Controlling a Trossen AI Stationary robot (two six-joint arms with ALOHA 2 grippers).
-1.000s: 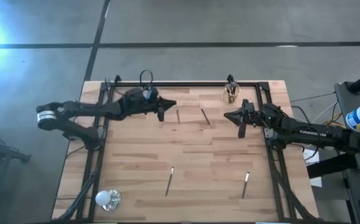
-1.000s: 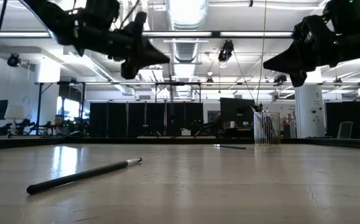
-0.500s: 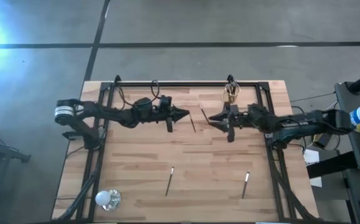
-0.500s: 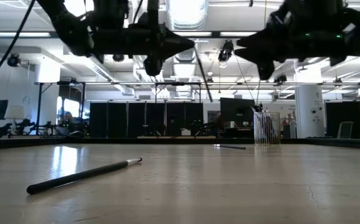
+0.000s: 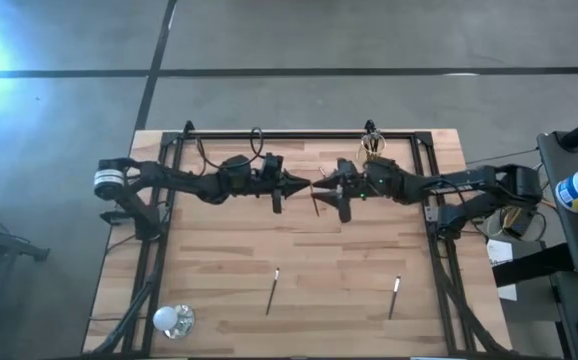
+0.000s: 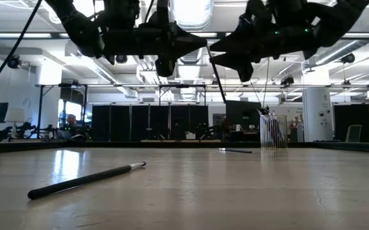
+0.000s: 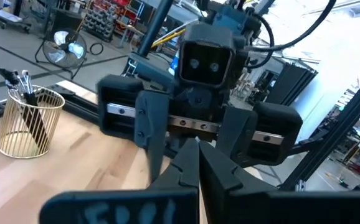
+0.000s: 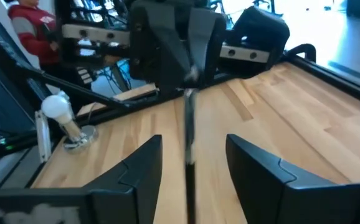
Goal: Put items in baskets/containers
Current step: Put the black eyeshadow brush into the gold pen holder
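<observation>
Stick (image 5: 315,193) pinched at its tip by clenched left gripper (image 5: 307,184) above the tabletop (image 5: 319,280), right gripper (image 5: 321,186) released, fingers straddling it from three o'clock.

We see hard glare at the high view's left edge, bright ceiling lights (image 6: 191,13) silhouetting both arms in the low view, and soft wrist-view foregrounds.
</observation>
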